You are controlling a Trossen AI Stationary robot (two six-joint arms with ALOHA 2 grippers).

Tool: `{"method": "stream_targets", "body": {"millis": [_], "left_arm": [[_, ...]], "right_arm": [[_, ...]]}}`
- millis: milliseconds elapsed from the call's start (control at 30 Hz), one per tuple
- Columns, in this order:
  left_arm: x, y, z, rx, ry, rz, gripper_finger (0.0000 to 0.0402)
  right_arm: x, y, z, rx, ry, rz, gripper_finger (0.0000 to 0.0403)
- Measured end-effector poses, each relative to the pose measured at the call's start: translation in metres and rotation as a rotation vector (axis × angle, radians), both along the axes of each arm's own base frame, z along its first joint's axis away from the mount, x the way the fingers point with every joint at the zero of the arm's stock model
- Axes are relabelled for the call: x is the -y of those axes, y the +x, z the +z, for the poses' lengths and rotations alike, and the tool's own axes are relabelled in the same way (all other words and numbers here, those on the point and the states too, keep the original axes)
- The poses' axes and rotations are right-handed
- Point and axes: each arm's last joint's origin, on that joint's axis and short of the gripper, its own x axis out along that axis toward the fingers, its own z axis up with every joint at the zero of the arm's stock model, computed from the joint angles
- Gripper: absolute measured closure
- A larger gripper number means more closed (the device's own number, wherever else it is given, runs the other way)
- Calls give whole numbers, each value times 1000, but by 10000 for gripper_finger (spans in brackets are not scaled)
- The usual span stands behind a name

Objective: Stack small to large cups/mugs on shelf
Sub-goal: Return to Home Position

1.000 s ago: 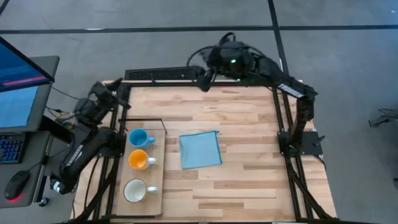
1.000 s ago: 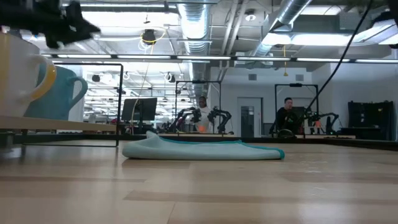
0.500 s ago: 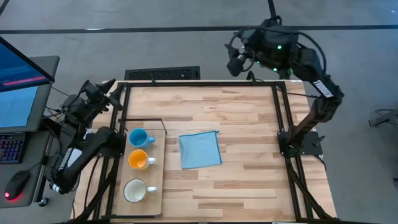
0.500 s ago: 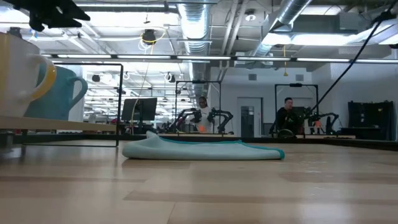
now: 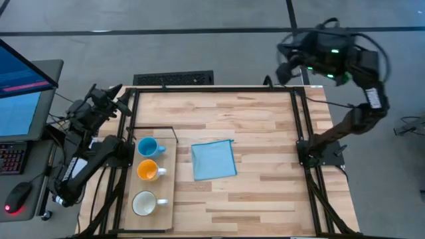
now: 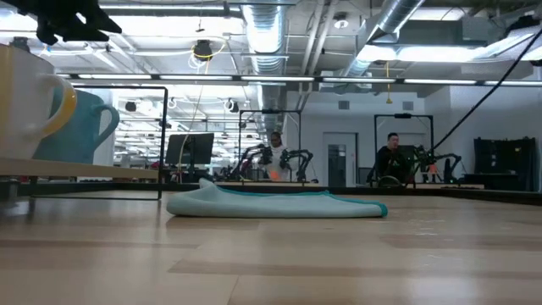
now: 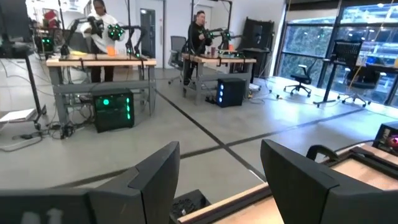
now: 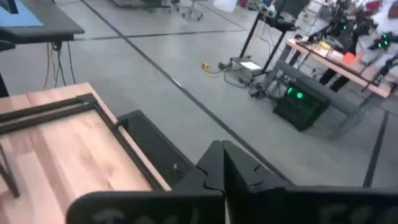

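Pale wood shelf (image 5: 167, 192), lower left of the high view, carries the blue mug (image 5: 147, 147), orange mug (image 5: 147, 170) and white mug (image 5: 143, 203) in a row. My left arm lies just beside it; a careless swing could clip the blue mug. My left gripper (image 7: 219, 163) hangs half open and empty at upper left; my right gripper (image 8: 222, 163), fingers pressed together on nothing, hangs off the table's upper right.

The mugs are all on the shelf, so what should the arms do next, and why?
Probably fold both arms down to rest: the blue mug, orange mug and white mug stand in a row on the shelf, and the left hand and right hand hold nothing.
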Motion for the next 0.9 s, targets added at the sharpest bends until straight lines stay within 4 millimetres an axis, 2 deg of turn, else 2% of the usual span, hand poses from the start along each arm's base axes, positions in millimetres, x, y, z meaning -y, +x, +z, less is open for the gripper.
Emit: {"method": "stream_targets", "body": {"millis": [133, 300, 500, 733, 900], "left_arm": [[-3, 1, -4, -4, -12, 19, 184], [-9, 4, -9, -17, -34, 23, 184], [-16, 8, -10, -30, -64, 16, 184], [-16, 8, -12, -18, -88, 17, 185], [-16, 8, -14, -31, -113, 7, 185]], "right_arm": [[-13, -34, -5, 58, 16, -10, 388], [-23, -56, -40, 119, 18, -20, 392], [-28, -66, -115, 230, 5, 5, 399], [-34, -89, -202, 445, 37, 35, 400], [-37, -101, -247, 589, 19, 65, 398]]}}
